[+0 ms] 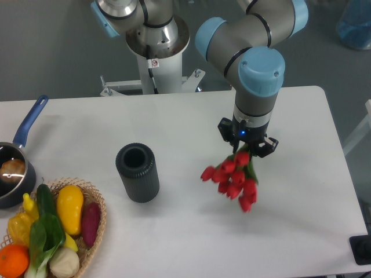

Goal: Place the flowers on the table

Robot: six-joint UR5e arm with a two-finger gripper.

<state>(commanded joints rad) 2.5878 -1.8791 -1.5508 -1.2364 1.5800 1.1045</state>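
Observation:
A bunch of red tulips with green stems hangs from my gripper over the right half of the white table. The gripper points down and is shut on the stems near their top. The blooms fan out down and to the left, close to the table surface; I cannot tell whether they touch it. A dark grey cylindrical vase stands upright and empty to the left of the flowers, well apart from them.
A wicker basket with vegetables and fruit sits at the front left corner. A small pot with a blue handle sits at the left edge. The arm's base stands behind the table.

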